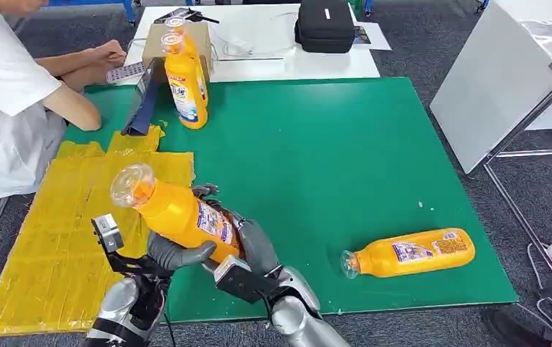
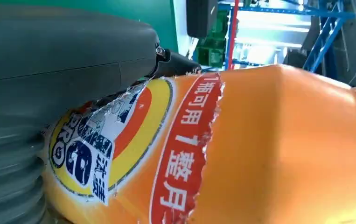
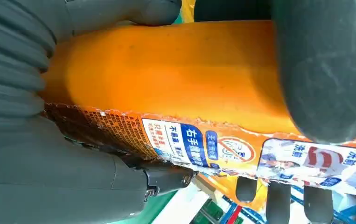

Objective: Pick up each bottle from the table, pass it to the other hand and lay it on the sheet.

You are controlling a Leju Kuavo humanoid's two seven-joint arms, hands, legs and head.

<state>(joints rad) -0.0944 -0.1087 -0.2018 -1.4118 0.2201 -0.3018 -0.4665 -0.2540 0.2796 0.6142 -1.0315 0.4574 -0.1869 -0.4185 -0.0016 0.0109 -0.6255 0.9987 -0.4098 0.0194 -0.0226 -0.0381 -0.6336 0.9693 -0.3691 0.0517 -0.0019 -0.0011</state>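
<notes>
The green mat-covered table (image 1: pixel 374 166) carries a crinkled yellow sheet (image 1: pixel 48 238) on my left, one orange plastic bottle lying on its side (image 1: pixel 412 253) on my right and two more upright (image 1: pixel 186 76) at the far edge. Over the mat's near edge, the orange labelled bottle with a clear cap (image 1: pixel 175 213) tilts, cap toward the sheet. My left hand (image 1: pixel 179 253) and right hand (image 1: pixel 255 242) both grip its lower body.

My head camera looks forward and down from high over the near edge of the green table (image 1: pixel 374 144), while both wrist cameras sit tight behind their hands, sharing the held orange bottle (image 1: pixel 182 217) at close range.
</notes>
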